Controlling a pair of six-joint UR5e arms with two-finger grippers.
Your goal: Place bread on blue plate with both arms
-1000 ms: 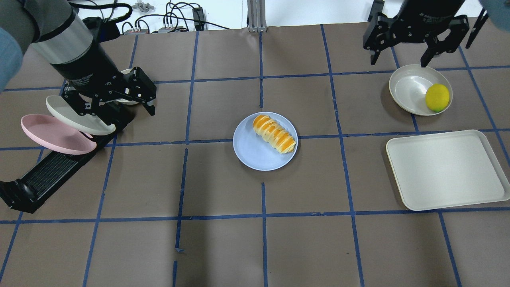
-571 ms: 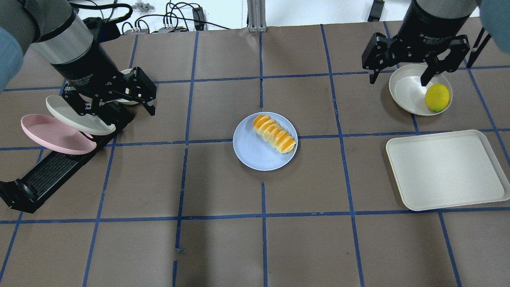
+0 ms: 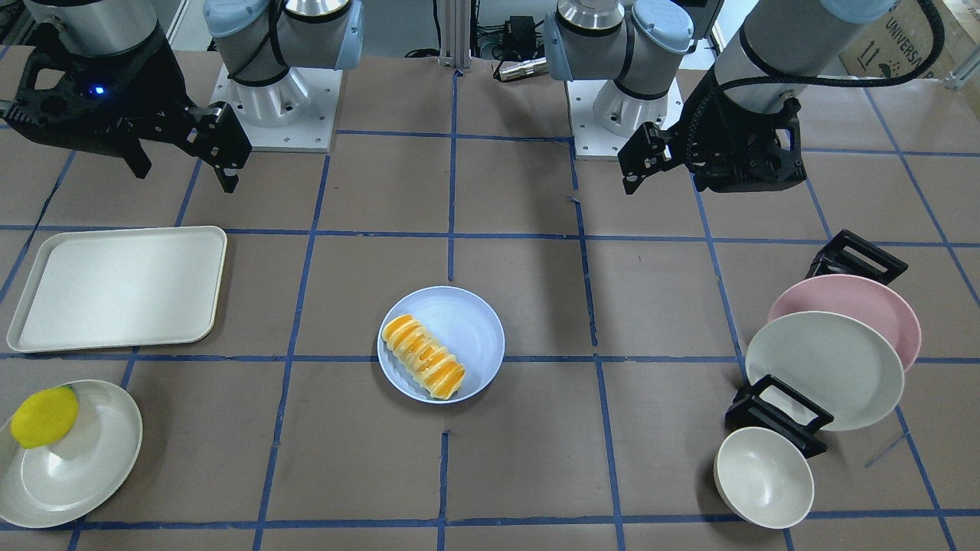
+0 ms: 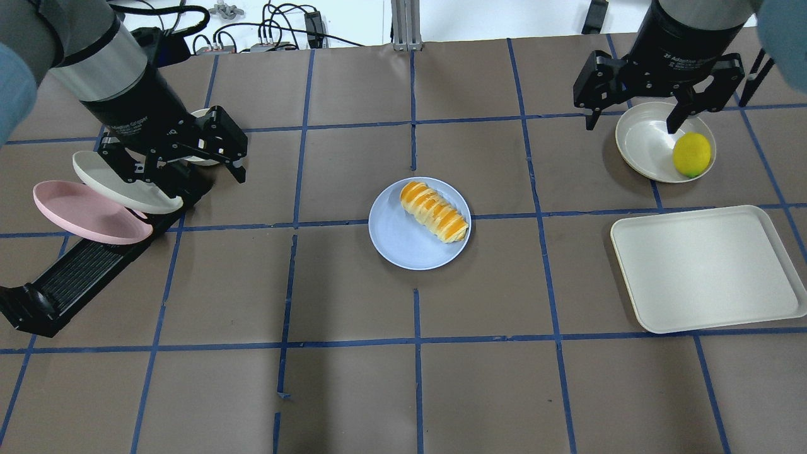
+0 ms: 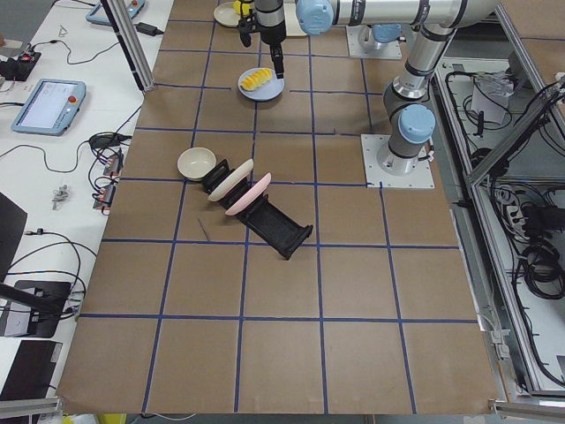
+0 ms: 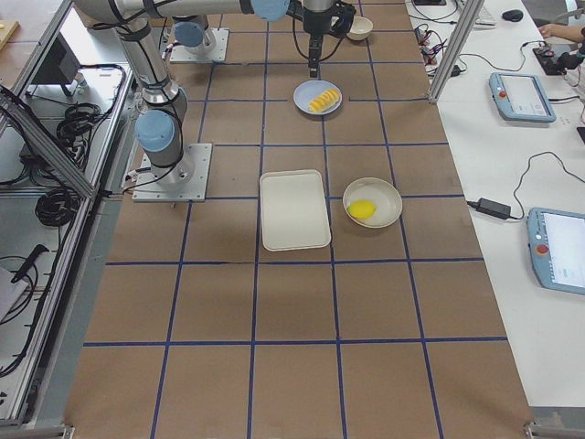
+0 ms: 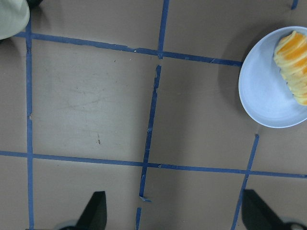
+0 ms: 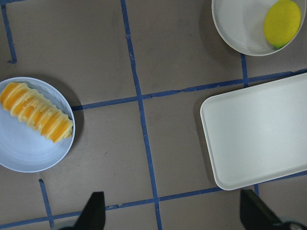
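The bread (image 4: 435,212), striped orange and cream, lies on the blue plate (image 4: 403,243) at the table's middle; both also show in the front view, bread (image 3: 423,357) on plate (image 3: 471,325). My left gripper (image 4: 176,170) is open and empty, raised over bare table on my side of the dish rack, well left of the plate. My right gripper (image 4: 632,126) is open and empty, raised on my side of the cream tray, far right of the bread. The left wrist view shows the plate (image 7: 264,100) and bread (image 7: 293,64) at its right edge. The right wrist view shows them, bread (image 8: 36,112) on plate (image 8: 24,153), at its left.
A cream tray (image 4: 706,268) lies at the right. A cream plate (image 4: 643,142) holds a yellow lemon (image 4: 691,154). A black rack (image 4: 82,271) at the left holds a pink plate (image 4: 88,211) and a cream plate (image 4: 120,183). A small cream bowl (image 3: 763,477) stands beside the rack.
My right gripper has moved back towards me, away from the cream plate with the lemon, still open. The left arm, bread and blue plate have not moved.
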